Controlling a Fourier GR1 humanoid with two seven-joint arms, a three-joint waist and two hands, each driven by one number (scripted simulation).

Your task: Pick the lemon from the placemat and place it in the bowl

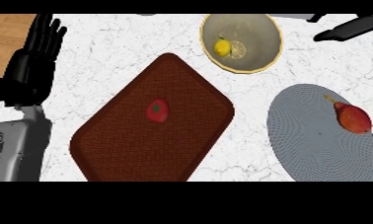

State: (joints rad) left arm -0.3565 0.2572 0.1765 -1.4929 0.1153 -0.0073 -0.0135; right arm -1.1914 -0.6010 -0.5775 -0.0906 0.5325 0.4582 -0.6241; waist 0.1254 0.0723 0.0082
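Observation:
The yellow lemon [222,47] lies inside the beige bowl [262,29] at the back of the counter, beside a pale round mark on the bowl's floor. No hand touches it. My right hand [344,29] shows at the upper right edge, to the right of the bowl and apart from it, fingers straight and holding nothing. My left hand [35,53] rests open at the left edge, fingers up. The brown placemat [146,139] lies in the middle, carrying only a red tomato [157,110].
A grey round mat [310,134] at the right holds a red pear-shaped fruit [352,117]. A strip of wooden surface [13,28] shows at the upper left. White marble counter [109,45] lies between the mats and the bowl.

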